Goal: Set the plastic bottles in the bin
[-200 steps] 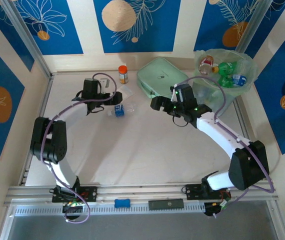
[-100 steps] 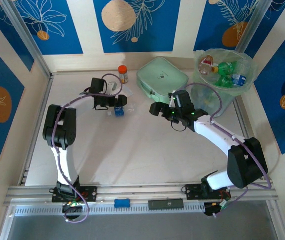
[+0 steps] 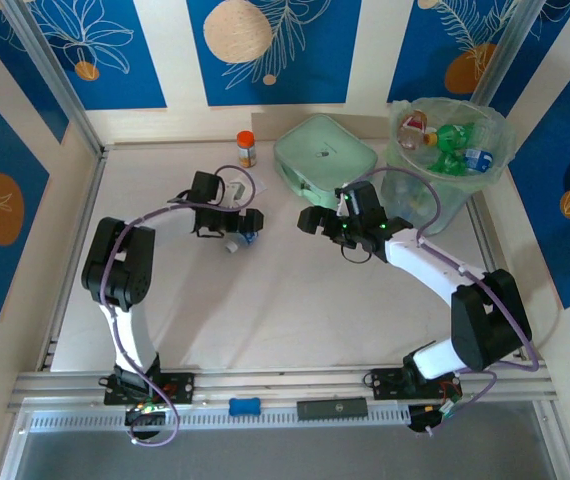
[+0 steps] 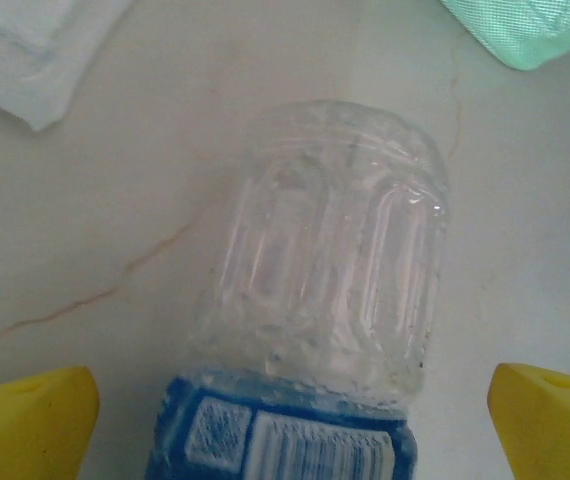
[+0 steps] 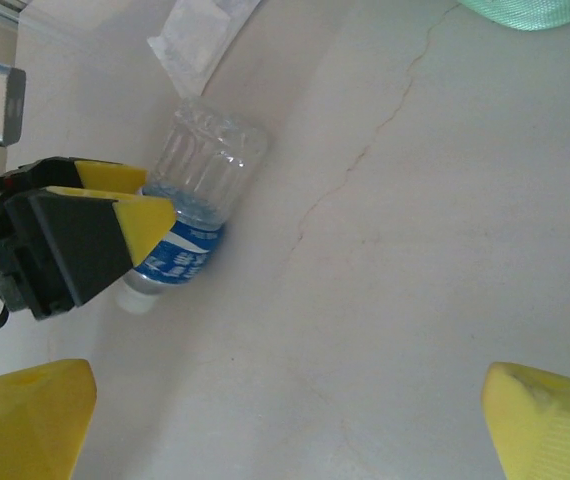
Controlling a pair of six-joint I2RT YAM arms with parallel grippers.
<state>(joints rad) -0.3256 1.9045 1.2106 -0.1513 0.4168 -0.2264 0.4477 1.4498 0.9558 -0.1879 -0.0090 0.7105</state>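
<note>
The left gripper [image 3: 245,226], jaws wide, straddles the lying bottle [image 4: 325,290] at eleven o'clock. The right gripper [image 3: 310,218], equally wide and empty, hovers at its three o'clock. That slick round bottle could squirt out when squeezed. The bin [image 3: 435,200] stands beyond, at one o'clock.

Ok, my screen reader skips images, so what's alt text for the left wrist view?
A clear plastic bottle with a blue label lies on the pale table, between the open left hand's yellow fingertips, which stand clear of it.
</note>
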